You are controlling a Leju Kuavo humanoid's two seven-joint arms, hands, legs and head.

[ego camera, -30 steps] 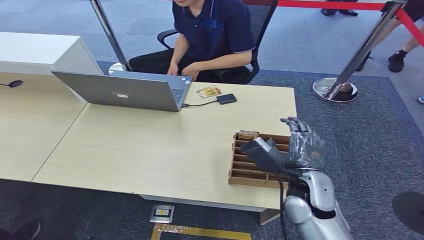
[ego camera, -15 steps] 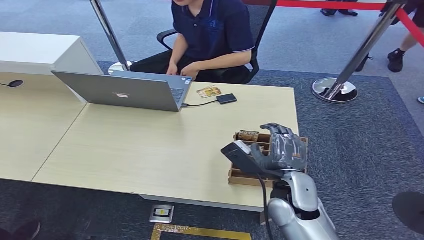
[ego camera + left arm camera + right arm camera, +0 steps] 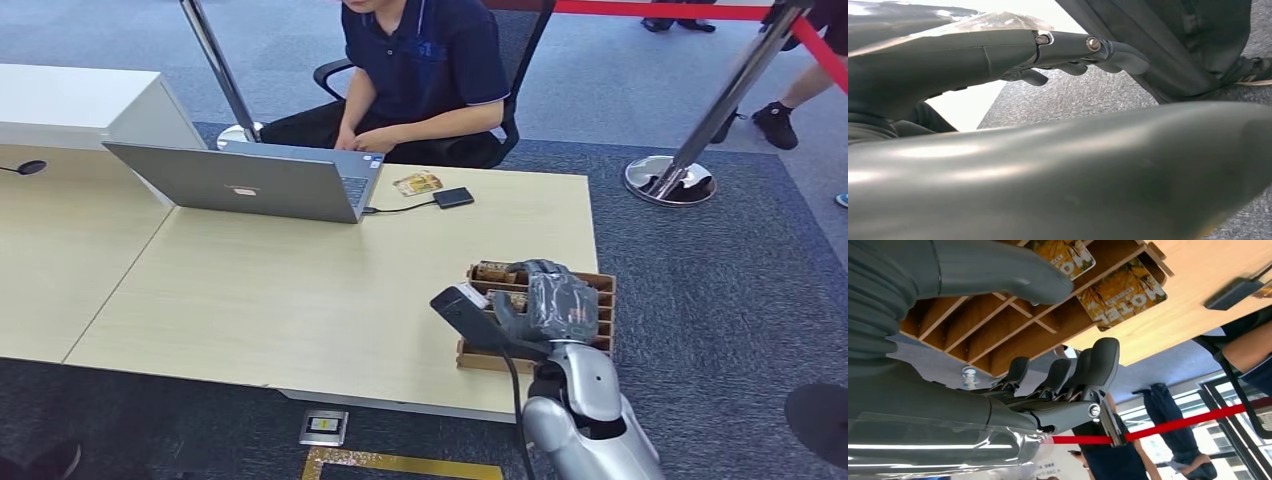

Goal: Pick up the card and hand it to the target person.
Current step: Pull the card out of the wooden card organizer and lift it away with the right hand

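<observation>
Head view: the right hand [image 3: 545, 300] hovers over the slotted wooden rack [image 3: 604, 305] at the table [image 3: 300, 290] edge, fingers apart, grasping nothing. A laptop [image 3: 245, 180] and a seated person [image 3: 425, 75] lie beyond.

Right wrist view: two yellow cards [image 3: 1123, 292] stand in the rack's [image 3: 998, 330] end slots, near the thumb [image 3: 1013, 270], untouched.

Left wrist view: the left hand [image 3: 1068, 55] hangs over carpet [image 3: 1088, 95], fingers loosely extended, empty.
</observation>
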